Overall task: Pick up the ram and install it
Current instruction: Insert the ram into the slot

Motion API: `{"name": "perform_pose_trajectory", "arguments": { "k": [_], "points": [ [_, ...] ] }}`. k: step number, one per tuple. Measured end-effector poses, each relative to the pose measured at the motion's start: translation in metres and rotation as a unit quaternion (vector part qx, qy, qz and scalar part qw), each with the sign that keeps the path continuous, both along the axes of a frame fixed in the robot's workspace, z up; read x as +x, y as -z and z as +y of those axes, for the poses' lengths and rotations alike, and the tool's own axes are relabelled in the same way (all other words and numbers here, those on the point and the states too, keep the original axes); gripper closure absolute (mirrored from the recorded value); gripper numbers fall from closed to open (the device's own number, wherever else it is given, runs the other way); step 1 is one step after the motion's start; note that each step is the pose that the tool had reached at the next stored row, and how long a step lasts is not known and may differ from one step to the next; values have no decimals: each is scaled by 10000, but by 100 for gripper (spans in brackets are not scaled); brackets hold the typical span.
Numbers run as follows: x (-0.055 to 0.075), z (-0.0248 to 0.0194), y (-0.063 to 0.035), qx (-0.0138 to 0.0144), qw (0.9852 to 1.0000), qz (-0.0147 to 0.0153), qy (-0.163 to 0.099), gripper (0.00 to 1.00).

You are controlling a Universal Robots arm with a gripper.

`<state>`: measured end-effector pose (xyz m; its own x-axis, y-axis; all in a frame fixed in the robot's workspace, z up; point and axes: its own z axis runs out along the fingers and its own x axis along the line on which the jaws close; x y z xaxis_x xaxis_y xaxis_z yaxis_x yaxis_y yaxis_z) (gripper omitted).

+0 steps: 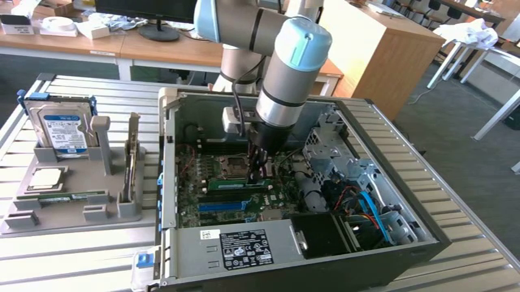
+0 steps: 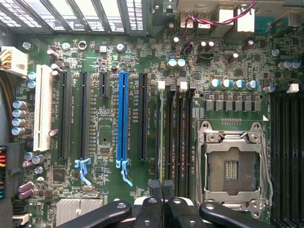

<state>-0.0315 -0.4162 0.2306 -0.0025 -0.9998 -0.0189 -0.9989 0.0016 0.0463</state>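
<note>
The ram [image 1: 238, 182] is a thin green stick standing on edge over the motherboard's memory slots inside the open computer case [image 1: 390, 249]. My gripper [image 1: 258, 173] reaches straight down into the case and is shut on the ram's upper edge. In the wrist view the ram [image 2: 163, 142] shows edge-on as a narrow strip running along the black memory slots [image 2: 183, 137]. My gripper [image 2: 162, 186] has its two dark fingertips pressed together over that strip. Whether the ram is fully seated in its slot I cannot tell.
A grey fixture [image 1: 73, 213] on the exterior view's left carries a blue-labelled hard drive [image 1: 65, 131], a processor chip [image 1: 47, 177] and another green stick [image 1: 69, 196]. Beside the slots lie the empty CPU socket [image 2: 232, 166] and a blue expansion slot [image 2: 123, 118]. Cables [image 1: 366, 207] crowd the case's right.
</note>
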Motion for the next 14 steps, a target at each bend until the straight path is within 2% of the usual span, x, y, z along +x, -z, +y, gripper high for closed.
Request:
{"name": "perform_pose_trajectory", "arguments": {
  "k": [14],
  "points": [
    [0,0,28,-1,10000,0,0,89]
  ]
}}
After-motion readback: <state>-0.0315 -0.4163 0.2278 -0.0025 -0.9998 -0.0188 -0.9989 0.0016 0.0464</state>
